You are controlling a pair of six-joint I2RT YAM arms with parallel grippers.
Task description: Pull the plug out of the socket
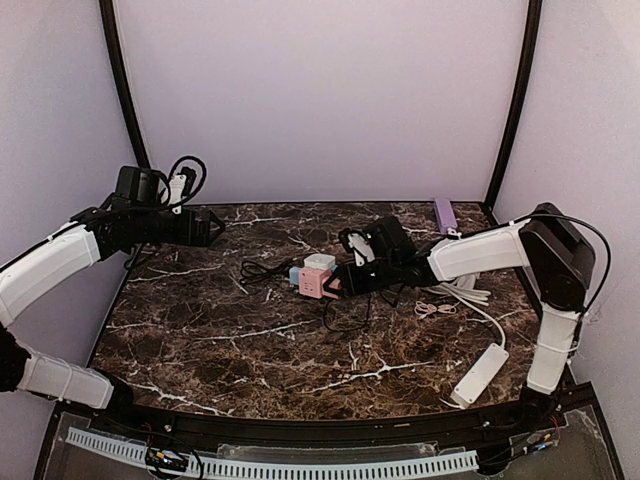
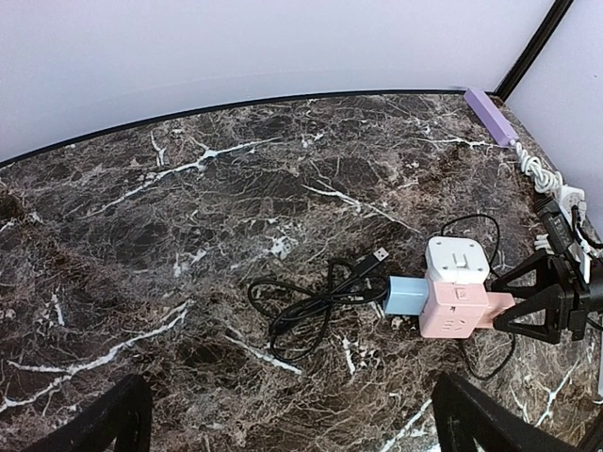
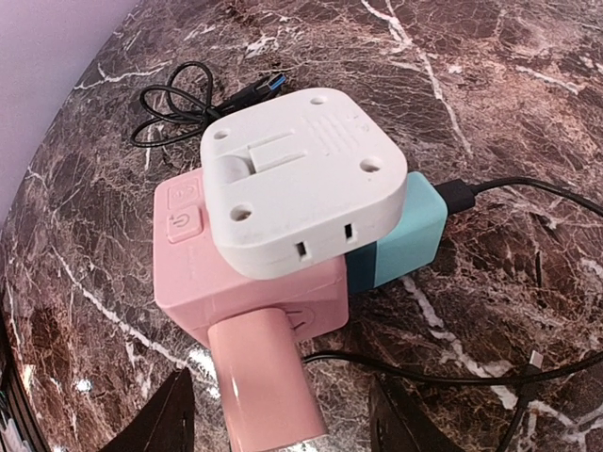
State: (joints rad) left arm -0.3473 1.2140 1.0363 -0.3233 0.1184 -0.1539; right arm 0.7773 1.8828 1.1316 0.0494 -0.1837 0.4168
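- Socket [image 1: 314, 281] mid-tabletop [image 1: 200, 330], w/ white plug [image 3: 301, 179] on top; its pink stub [image 3: 264, 377] points into R jaws.
- R jaws half-open astride stub — no grip yet.
- L jaws wide, empty, far off — R jaws nearer.

1. Open bench [image 1: 220, 340] lies left of and in front of the socket [image 1: 313, 284].
2. A black cable [image 1: 262, 268] loops just left of it; white cords [image 1: 465, 292], possibly tangled, clutter the right.
3. A white adapter [image 3: 301, 179] covers its top.
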